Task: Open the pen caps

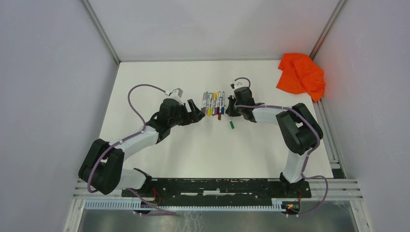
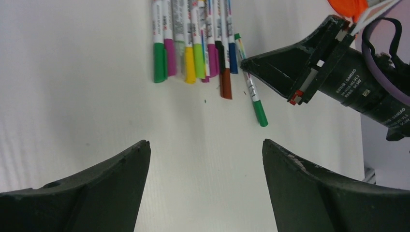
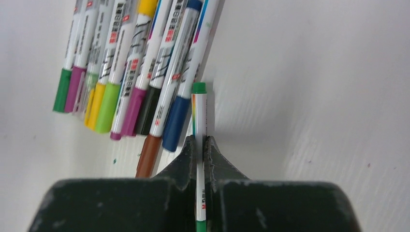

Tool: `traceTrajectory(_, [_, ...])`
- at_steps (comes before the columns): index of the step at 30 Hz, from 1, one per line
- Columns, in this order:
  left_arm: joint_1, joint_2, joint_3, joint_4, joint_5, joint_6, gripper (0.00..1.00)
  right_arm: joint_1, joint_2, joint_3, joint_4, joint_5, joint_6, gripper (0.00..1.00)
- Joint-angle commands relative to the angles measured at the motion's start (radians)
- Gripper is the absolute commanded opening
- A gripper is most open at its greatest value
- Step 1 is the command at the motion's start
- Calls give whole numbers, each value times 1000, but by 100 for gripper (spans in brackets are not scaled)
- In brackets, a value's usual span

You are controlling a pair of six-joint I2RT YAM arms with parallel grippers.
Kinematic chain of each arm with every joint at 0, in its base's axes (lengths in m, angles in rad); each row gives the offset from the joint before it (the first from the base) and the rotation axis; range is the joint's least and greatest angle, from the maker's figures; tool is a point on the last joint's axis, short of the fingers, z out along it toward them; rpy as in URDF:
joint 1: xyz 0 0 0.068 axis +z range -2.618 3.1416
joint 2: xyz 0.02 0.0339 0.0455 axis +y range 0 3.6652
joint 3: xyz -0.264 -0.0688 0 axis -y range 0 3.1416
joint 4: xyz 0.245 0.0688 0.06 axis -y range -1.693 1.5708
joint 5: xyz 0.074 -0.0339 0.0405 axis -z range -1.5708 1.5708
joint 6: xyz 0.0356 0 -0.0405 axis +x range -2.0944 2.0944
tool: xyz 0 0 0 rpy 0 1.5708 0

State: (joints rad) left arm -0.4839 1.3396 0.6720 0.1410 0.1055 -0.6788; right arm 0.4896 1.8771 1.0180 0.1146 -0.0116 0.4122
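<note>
Several pens [image 1: 212,102] lie side by side at mid-table, caps on: green [image 2: 159,63], magenta [image 2: 170,57], yellow [image 2: 189,65], light green [image 2: 198,60], brown [image 2: 226,83] and blue [image 2: 233,58]. They also show in the right wrist view [image 3: 130,72]. A green pen [image 2: 251,89] lies just right of the row, its green cap [image 2: 260,113] toward me. My right gripper [image 3: 199,142] is shut on this pen's white barrel [image 3: 199,116], low at the table; it also shows in the top view [image 1: 231,110]. My left gripper [image 2: 205,142] is open and empty, short of the row, also seen in the top view [image 1: 197,115].
An orange cloth [image 1: 300,75] lies crumpled in the far right corner. Grey walls close the table [image 1: 203,145] at the back and both sides. The right arm's black body [image 2: 348,77] reaches in from the right beside the pens.
</note>
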Motion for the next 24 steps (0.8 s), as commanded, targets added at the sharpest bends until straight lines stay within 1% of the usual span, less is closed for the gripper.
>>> traceTrajectory(1, [-48, -21, -55, 286, 134, -47, 88, -1, -106, -62, 131, -115, 86, 0])
traceTrajectory(8, [-132, 52, -78, 426, 170, -72, 81, -1, -202, -214, 409, -206, 257, 0])
traceTrajectory(16, [-173, 132, -105, 556, 195, -127, 71, -1, -239, -334, 693, -245, 449, 0])
traceTrajectory(21, [-188, 164, -98, 577, 196, -133, 67, 0, -229, -367, 806, -264, 534, 0])
traceTrajectory(24, [-191, 170, -104, 594, 192, -138, 66, -1, -223, -376, 831, -272, 547, 0])
